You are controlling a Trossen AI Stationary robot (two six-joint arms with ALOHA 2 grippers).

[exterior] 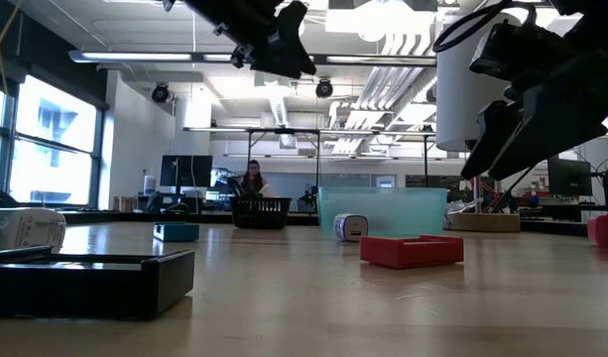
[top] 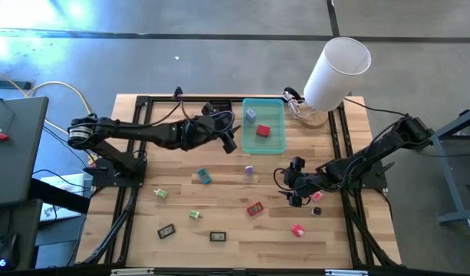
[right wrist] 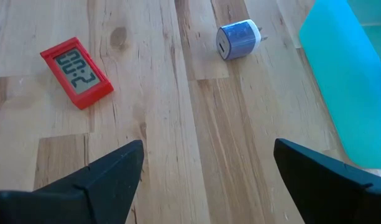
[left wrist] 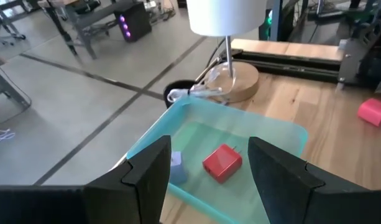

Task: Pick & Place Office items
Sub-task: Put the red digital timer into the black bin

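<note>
The office items lie scattered on the wooden table: a red clock [top: 254, 208] [right wrist: 76, 71], a purple-blue charger [top: 248, 170] [right wrist: 238, 39], a teal piece [top: 204, 177], green pieces [top: 159, 193], black pieces [top: 166, 230] and pink ones [top: 297, 229]. A red cube [left wrist: 222, 163] and a bluish piece [left wrist: 176, 165] rest on the floor of the teal tray [top: 277, 107]. My left gripper [top: 233, 142] [left wrist: 210, 149] hangs open above the tray's left edge. My right gripper [top: 287, 182] [right wrist: 209, 149] is open, raised over bare wood right of the charger and clock.
A white-shaded lamp [top: 336, 70] stands on a wooden base at the far right corner, beside the tray. Dark rails [top: 346, 146] run along both table sides. A black piece [exterior: 85, 283] lies close to the low camera. A person sits far off in the room.
</note>
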